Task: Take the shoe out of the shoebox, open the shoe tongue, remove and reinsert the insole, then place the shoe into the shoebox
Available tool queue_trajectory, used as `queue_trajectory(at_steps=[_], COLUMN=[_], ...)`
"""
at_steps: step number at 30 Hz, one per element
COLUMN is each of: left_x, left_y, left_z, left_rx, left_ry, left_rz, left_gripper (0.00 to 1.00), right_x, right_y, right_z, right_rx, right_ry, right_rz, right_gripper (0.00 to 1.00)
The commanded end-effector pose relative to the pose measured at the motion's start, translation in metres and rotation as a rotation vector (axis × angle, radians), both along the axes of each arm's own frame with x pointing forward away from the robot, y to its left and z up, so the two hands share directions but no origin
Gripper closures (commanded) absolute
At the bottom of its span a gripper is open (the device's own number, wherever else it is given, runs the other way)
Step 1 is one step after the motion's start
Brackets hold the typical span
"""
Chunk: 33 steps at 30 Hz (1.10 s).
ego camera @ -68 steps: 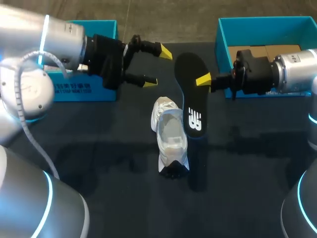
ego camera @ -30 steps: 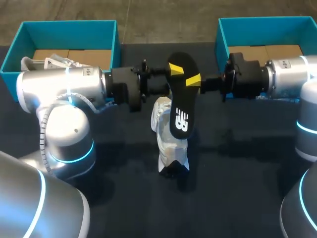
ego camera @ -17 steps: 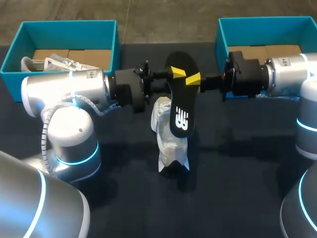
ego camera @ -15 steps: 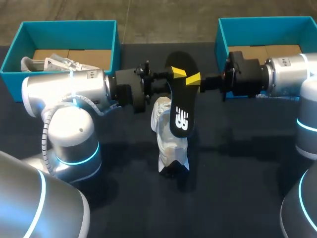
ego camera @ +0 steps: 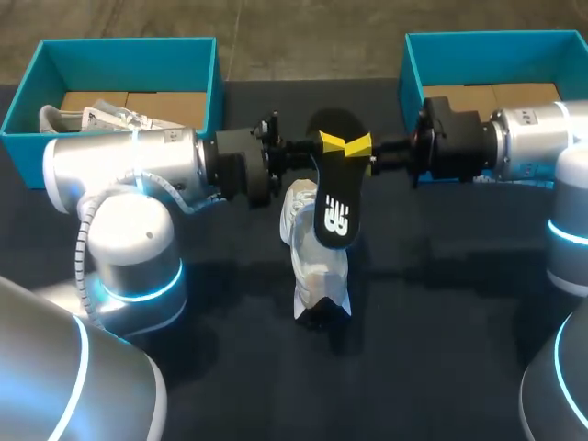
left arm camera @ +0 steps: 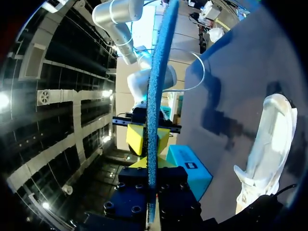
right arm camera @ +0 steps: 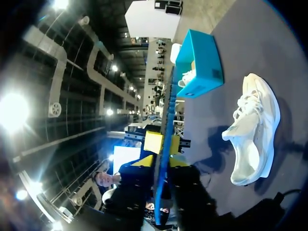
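Left jaws and right jaws are both closed on the upper end of the insole point(ego camera: 335, 216), pinching it from 9 and 3 o'clock and holding it above the worktop point(ego camera: 441, 312). The white shoe point(ego camera: 317, 266) lies on the worktop at the insole's 6 o'clock, partly beneath it.

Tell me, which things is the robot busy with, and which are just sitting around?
In the job: the flat black insole, pinched by the left gripper and the right gripper; the white mesh shoe on the table; probably the open teal cardboard shoebox on the right.

Just lying about: the other white shoe in the second teal box on the left.
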<state>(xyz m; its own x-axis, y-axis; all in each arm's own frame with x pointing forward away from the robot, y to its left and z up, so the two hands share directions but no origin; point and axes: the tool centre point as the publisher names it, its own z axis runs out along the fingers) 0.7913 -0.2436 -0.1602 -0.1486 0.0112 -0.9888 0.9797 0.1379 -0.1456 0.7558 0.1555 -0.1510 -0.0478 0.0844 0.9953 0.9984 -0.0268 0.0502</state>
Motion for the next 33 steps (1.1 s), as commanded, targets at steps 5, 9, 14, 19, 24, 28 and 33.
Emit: queue_trajectory(at_steps=[5, 9, 14, 19, 24, 28, 33], left_x=[-0.003, -0.011, -0.023, -0.035, -0.04, -0.045, -0.052], left_y=[0.006, 0.009, 0.013, 0.016, 0.019, 0.02, 0.019], left_z=[0.012, 0.016, 0.017, 0.016, 0.014, 0.014, 0.011], left_rx=[0.038, 0.042, 0.052, 0.059, 0.059, 0.055, 0.051], left_ry=[0.074, 0.131, 0.182, 0.219, 0.242, 0.277, 0.282], left_rz=[-0.02, -0.032, -0.05, -0.069, -0.069, -0.091, -0.096], left_gripper=[1.0, 1.0, 1.0, 1.0, 1.0, 1.0, 1.0], right_x=[-0.009, -0.012, -0.012, -0.015, -0.015, -0.015, -0.015], right_y=[-0.019, -0.033, -0.045, -0.054, -0.054, -0.054, -0.054], right_z=[0.002, 0.001, 0.002, 0.008, 0.008, 0.008, 0.008], right_rx=[-0.134, -0.224, -0.376, -0.456, -0.456, -0.456, -0.456], right_ry=[-0.097, -0.169, -0.272, -0.414, -0.414, -0.414, -0.414], right_rz=[-0.037, -0.042, 0.016, 0.008, 0.008, 0.008, 0.008], right_gripper=[0.0, 0.0, 0.0, 0.0, 0.0, 0.0, 0.0])
